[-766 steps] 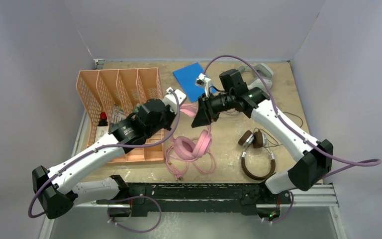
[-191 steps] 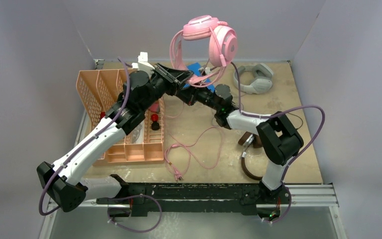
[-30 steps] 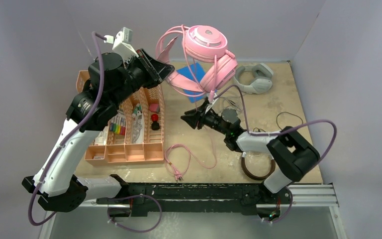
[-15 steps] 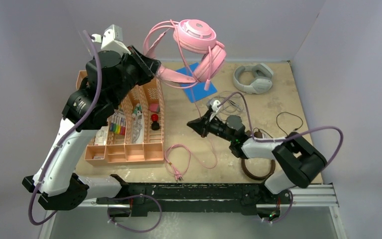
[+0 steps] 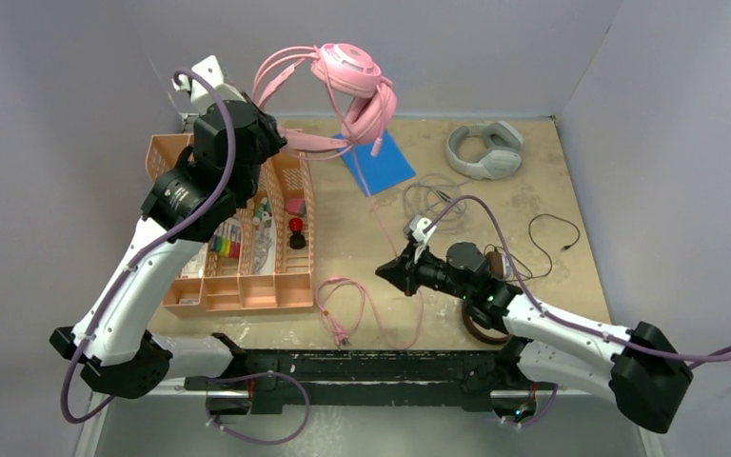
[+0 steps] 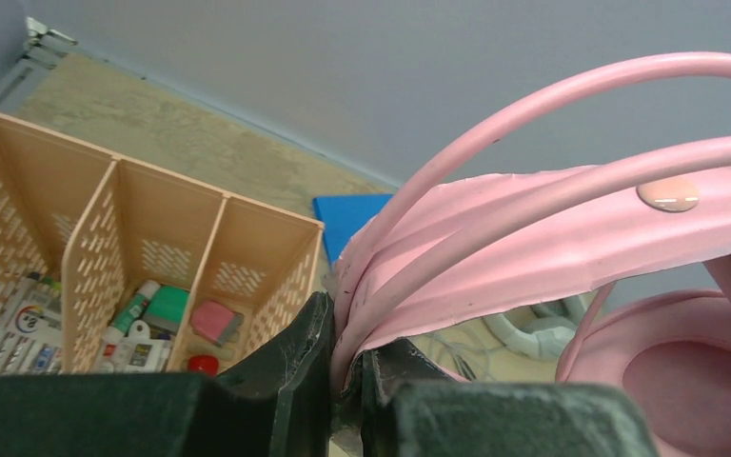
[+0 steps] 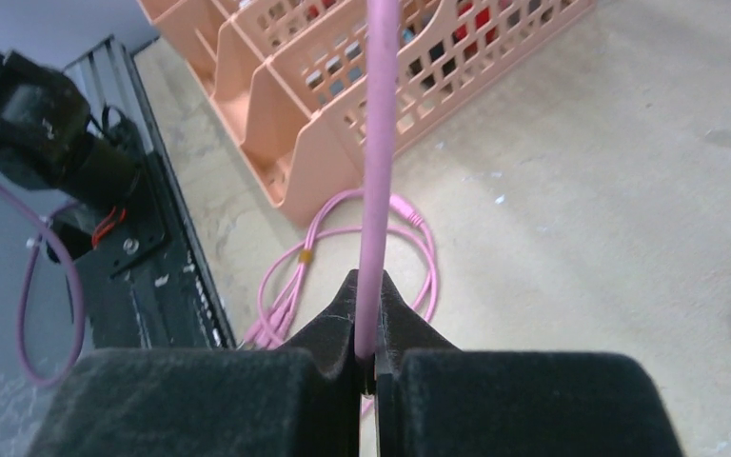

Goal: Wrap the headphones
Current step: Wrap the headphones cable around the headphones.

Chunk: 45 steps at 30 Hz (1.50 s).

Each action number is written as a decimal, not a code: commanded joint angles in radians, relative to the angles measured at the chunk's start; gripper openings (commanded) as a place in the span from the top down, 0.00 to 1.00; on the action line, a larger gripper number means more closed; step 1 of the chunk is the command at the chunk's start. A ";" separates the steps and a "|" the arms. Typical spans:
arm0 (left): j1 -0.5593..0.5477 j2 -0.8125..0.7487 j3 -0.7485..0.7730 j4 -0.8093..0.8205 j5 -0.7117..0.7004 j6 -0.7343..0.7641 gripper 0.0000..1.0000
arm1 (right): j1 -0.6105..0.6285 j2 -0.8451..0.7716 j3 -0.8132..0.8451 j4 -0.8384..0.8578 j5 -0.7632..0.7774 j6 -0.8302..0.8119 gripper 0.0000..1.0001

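My left gripper is shut on the headband of the pink headphones and holds them high above the back of the table. In the left wrist view the band runs out from the left gripper, with an ear cup to the right. The pink cable hangs taut down to my right gripper, which is shut on it low over the table's middle. Its slack lies in loops on the table. The grey headphones lie at the back right. The brown headphones are partly hidden under my right arm.
An orange organizer with small items stands at the left, below the left arm. A blue pad lies at the back centre. Thin grey and black cords trail across the right half. The black rail runs along the near edge.
My right gripper has shut on the pink cable and drawn back toward the near edge. My left arm has swung the pink headphones leftward and a little farther back.
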<state>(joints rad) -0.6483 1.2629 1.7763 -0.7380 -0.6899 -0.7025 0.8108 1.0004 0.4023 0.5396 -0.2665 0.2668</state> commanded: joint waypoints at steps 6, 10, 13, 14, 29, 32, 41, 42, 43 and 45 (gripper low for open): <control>0.007 -0.015 -0.049 0.224 -0.321 0.096 1.00 | 0.121 -0.123 0.101 -0.344 0.109 -0.018 1.00; 0.012 0.001 -0.138 0.257 -0.450 0.198 1.00 | 0.139 -0.185 0.152 -0.451 0.153 -0.024 1.00; 0.015 0.013 -0.234 0.287 -0.498 0.274 1.00 | 0.142 -0.216 0.234 -0.525 0.180 -0.057 1.00; 0.015 0.022 -0.259 0.282 -0.506 0.284 1.00 | 0.143 -0.219 0.272 -0.561 0.198 -0.075 1.00; 0.009 -0.005 -0.494 0.122 -0.088 0.353 1.00 | 0.142 0.040 0.906 -0.833 0.575 -0.415 1.00; -0.011 -0.004 -0.489 0.040 -0.019 0.395 1.00 | 0.140 0.110 0.991 -0.847 0.637 -0.482 1.00; -0.121 -0.092 -0.495 0.004 0.163 0.416 1.00 | 0.114 0.259 1.120 -0.826 0.603 -0.627 0.98; -0.124 -0.104 -0.493 0.001 0.181 0.416 1.00 | 0.105 0.266 1.123 -0.826 0.593 -0.636 0.97; -0.126 -0.117 -0.493 -0.003 0.204 0.418 1.00 | 0.096 0.270 1.119 -0.821 0.587 -0.643 0.96; -0.125 -0.153 -0.500 -0.002 0.265 0.430 1.00 | 0.068 0.271 1.101 -0.807 0.571 -0.645 0.95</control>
<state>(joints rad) -0.7708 1.2011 1.2648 -0.7643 -0.5423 -0.2947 0.9257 1.2873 1.4605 -0.3515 0.2966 -0.3195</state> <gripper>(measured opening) 0.097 0.043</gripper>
